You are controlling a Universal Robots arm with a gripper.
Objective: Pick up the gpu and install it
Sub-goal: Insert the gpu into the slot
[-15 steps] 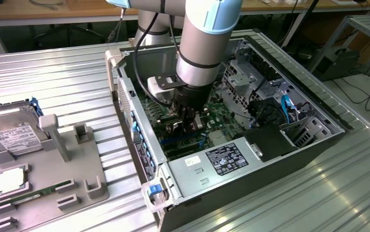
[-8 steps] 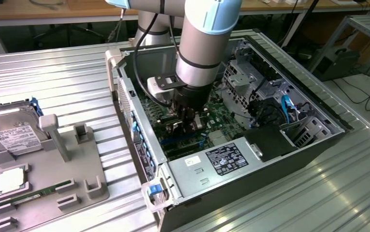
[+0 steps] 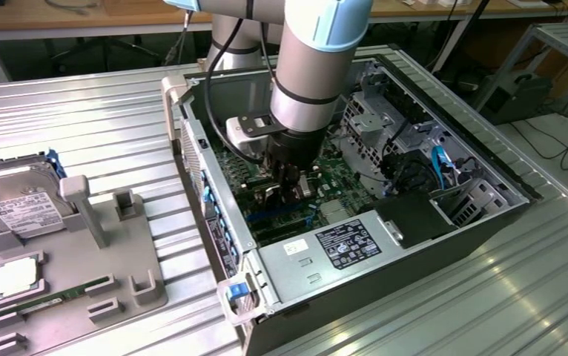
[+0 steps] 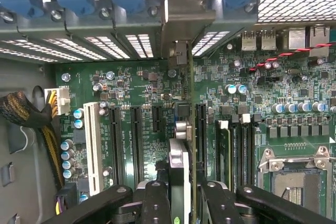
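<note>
Gripper clamped on gpu, held edge-on over motherboard. Risks: edge misses slot; bracket snags case rear wall; tilted gpu jams, bends contacts.

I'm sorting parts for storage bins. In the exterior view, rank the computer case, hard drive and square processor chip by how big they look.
1. Computer case
2. Hard drive
3. Processor chip
Drive and chip lie close together, so nearness hardly skews that pair.
</note>
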